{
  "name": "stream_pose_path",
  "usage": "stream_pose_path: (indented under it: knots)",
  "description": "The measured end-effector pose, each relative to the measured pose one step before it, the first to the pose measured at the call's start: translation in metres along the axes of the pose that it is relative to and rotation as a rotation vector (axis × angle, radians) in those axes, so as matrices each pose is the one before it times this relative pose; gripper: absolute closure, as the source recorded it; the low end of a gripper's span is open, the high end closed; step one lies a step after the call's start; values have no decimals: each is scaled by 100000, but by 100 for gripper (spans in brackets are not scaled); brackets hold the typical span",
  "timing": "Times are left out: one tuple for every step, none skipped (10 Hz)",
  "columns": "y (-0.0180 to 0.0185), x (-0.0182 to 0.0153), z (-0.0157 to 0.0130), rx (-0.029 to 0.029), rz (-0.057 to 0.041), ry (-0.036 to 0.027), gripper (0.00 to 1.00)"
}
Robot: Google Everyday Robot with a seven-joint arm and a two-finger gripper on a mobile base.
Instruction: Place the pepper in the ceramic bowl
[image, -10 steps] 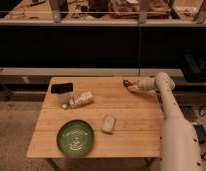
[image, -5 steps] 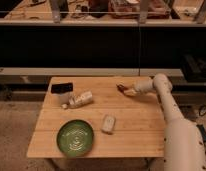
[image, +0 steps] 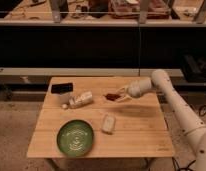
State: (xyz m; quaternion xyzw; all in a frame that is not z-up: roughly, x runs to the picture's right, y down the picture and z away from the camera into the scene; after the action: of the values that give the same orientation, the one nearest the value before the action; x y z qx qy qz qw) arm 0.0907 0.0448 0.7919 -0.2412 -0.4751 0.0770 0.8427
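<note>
A small dark red pepper (image: 112,96) hangs just above the wooden table (image: 141,130), right of its middle, at the tip of my gripper (image: 119,95). The gripper is shut on the pepper, and the white arm reaches in from the right. The green ceramic bowl (image: 75,138) with pale swirl markings sits at the table's front left, well away from the gripper and with nothing in it.
A whitish bottle (image: 79,100) lies on its side at the back left, beside a black rectangular object (image: 62,88). A small pale block (image: 109,123) rests between the bowl and the gripper. A dark counter front runs behind the table.
The arm has shut its gripper on the pepper and lifted it off the table. The bowl, bottle and block have not moved.
</note>
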Motion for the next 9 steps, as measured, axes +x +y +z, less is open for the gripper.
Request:
stream_pose_path:
  knots:
    - [1983, -3526, -303, -4381, -6639, -4190, 100]
    - [2477, -4419, 124, -6309, -7774, -5793, 100]
    - [2328, -3873, 1069, -7427, -7692, -5206, 100]
    - [667, -1457, 677, -3030, -3150, -1847, 100]
    - [422, -769, 388, -1757, -1667, -1025, 100]
    - [20, -3, -53, 108, 24, -11, 100]
    - [16, 2, -80, 180, 37, 35, 100]
    - [12, 0, 1, -82, -3, 19, 100]
    - [66, -7, 100, -503, 82, 146, 100]
